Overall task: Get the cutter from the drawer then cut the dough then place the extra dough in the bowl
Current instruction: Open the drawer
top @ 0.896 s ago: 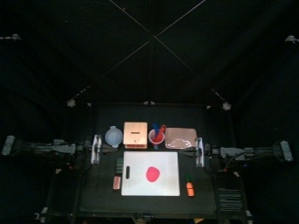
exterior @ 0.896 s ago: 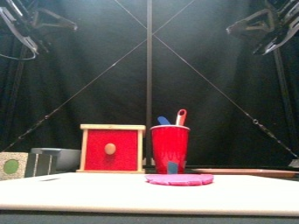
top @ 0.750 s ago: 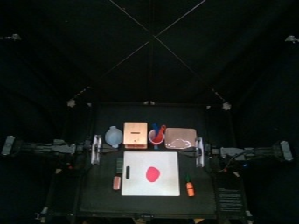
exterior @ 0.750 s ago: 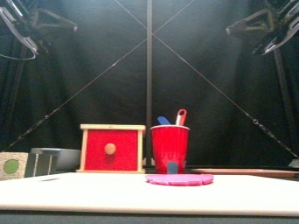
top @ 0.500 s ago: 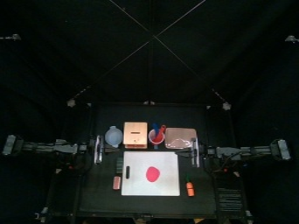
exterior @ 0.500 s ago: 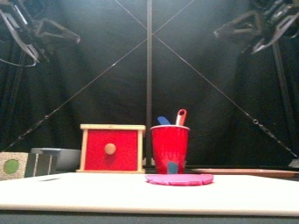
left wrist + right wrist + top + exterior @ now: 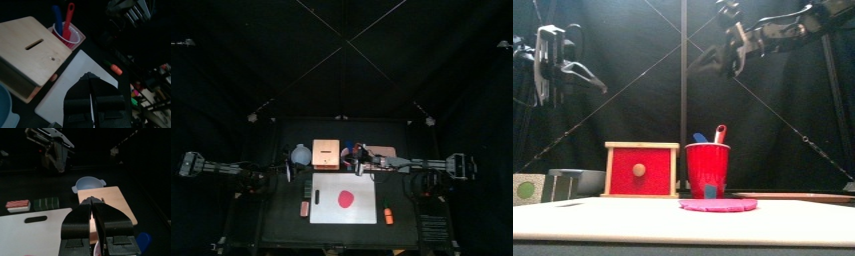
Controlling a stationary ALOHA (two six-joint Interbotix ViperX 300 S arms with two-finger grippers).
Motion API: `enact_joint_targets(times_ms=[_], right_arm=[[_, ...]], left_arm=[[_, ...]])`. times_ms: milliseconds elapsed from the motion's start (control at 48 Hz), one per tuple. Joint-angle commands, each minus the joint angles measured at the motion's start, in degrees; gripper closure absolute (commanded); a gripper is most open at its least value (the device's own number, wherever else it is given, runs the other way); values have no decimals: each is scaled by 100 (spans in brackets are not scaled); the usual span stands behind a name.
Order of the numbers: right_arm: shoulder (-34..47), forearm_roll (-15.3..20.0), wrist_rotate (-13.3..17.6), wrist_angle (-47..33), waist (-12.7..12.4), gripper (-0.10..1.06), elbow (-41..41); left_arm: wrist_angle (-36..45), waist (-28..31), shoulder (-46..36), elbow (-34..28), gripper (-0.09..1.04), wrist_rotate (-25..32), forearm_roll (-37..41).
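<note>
The pale wooden box (image 7: 325,152) stands at the back, and its red drawer front (image 7: 640,171) is closed. A flat pink dough disc (image 7: 346,199) lies on the white cutting board (image 7: 365,186). The blue-grey bowl (image 7: 301,155) sits left of the box. No cutter shows. My left gripper (image 7: 286,172) hangs high over the table's left side with its jaws together and empty (image 7: 87,76). My right gripper (image 7: 362,157) hovers high near the red cup (image 7: 349,154), also shut and empty (image 7: 91,201).
The red cup holds a blue and a red toy knife (image 7: 719,133). The pink tray (image 7: 382,153) lies under my right arm. A dark green sushi roll (image 7: 47,203) and a small toy (image 7: 305,207) lie left of the board, an orange toy (image 7: 388,215) to its right.
Both arms have swung inward from the table's sides. The right gripper now reaches over the tray toward the cup, and the left one has come nearer the bowl. Nothing on the table moved.
</note>
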Motion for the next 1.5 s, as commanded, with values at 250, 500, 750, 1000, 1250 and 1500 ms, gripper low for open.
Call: enact_joint_targets(times_ms=[250,500,750,1000,1250,1500], right_arm=[[1459,-202,-62,1037,-202,95,-1635],[1863,-211,-62,1468,-176,95,-1846],[1863,-229,-88,1731,-176,95,-1714],[1863,-308,-70,1828,-149,95,-1687],[1854,-308,-53,1846,-123,95,-1687],[1863,-308,-44,1846,-123,95,-1679]], left_arm=[[-1011,-352,1072,-369,96,0,-879],[-1116,-475,2030,-800,96,0,-1327],[-1055,-466,3173,-1406,94,9,-1696],[-729,-448,3498,-1679,74,9,-2101],[-448,-492,3261,-1652,28,0,-3041],[-554,-510,3366,-1731,11,0,-3428]])
